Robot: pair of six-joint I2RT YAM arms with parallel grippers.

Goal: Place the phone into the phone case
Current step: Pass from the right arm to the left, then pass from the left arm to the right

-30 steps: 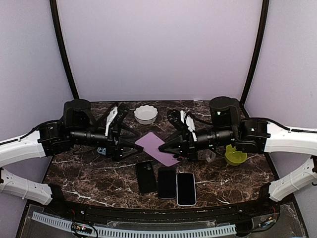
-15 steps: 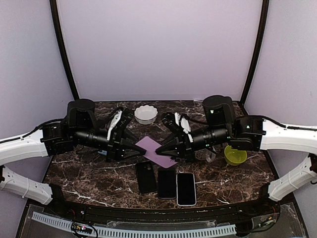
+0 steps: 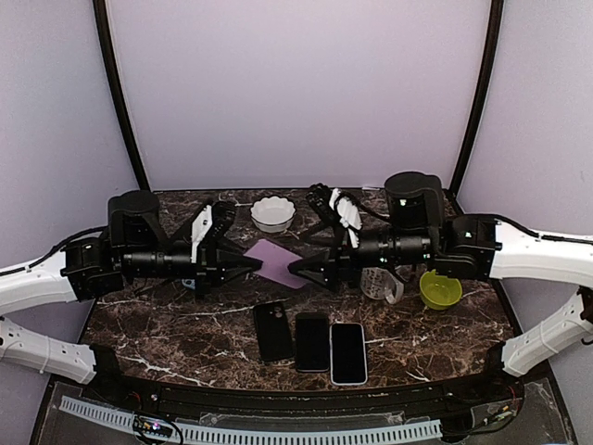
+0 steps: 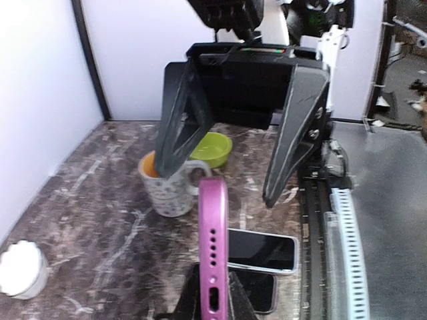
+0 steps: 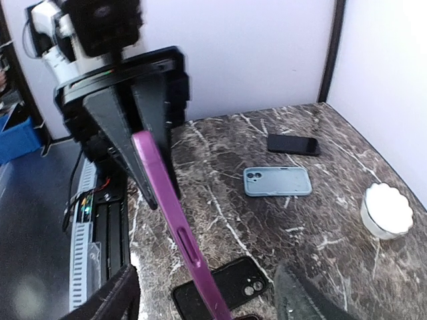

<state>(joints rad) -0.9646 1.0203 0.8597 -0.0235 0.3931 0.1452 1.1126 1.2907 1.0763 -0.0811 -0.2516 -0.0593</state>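
Purple case (image 3: 271, 262), white bowl (image 3: 272, 213), mug (image 3: 382, 284), green bowl (image 3: 439, 290)

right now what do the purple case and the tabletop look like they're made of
Purple case: probably silicone or rubbery plastic, matte; even dull colour, moulded port holes.
Tabletop: dark marble look, white veins, faint sheen; stone or laminate, cannot tell.

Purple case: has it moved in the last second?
Yes. In the top view the purple case has shifted left and back, nearer the white bowl, and it is still held up in the air.
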